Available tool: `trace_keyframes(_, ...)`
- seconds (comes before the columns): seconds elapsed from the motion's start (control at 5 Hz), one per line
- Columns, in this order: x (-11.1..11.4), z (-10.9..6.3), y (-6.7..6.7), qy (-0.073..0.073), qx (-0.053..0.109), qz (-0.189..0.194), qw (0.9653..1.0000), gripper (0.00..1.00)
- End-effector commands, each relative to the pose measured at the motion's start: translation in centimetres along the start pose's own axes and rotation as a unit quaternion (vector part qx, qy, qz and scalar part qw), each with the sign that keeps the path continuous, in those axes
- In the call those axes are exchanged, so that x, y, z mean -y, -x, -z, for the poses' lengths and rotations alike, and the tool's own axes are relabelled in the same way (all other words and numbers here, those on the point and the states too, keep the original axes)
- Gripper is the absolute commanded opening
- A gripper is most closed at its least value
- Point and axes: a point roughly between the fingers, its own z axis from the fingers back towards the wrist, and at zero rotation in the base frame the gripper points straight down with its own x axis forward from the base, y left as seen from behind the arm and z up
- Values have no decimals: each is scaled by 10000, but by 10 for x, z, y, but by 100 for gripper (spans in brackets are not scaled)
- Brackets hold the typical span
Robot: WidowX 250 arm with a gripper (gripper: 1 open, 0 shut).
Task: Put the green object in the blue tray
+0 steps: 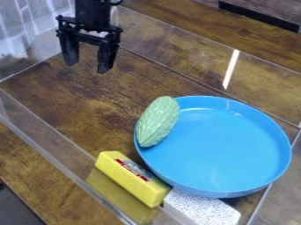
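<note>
Step in hand, by the look of it: reaching for the green object (157, 120), not yet touched; gripper (88, 61) hanging at the far left of the table (70, 105), well apart from the target, fingers spread wide with nothing between them.

Best approach, as a judgement: travel toward the near right and come down from above over the middle of the green object; turn the wrist so the fingers close across the narrow width, not along the pointed length; lower slowly, since the object leans on the rim of the blue tray (277, 167), mostly inside it, and a nudge could roll it off; grip at the widest part, lift clear of the rim, then shift right and release over the flat floor of the tray. Worth minding: the yellow block (129, 177) just beside the tray's near edge, and the clear walls around the work area.

Materials and shapes: green object pale, oval, pointed at the ends, bumpy and ridged, likely to give some purchase; tray bright blue, round, shallow, smooth and glossy, raised rim; yellow block rectangular, with a red mark on top; white speckled sponge (202, 211) porous, next to the block; table dark, worn wood grain; gripper black, two straight fingers.
</note>
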Motion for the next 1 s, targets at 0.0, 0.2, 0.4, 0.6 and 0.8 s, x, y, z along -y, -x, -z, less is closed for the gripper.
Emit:
trace_keyframes(0.0,1,-19,-2,-8,279,-143,9995,100)
trace_keyframes(0.2,3,-11,-6,-42,280,159,9995,100)
trace_keyframes(0.4,5,-3,-10,-80,279,455,9985,100)
trace_keyframes(0.6,6,-17,-9,-90,334,582,9977,100)
trace_keyframes(0.8,10,-25,-9,-90,351,732,9967,100)
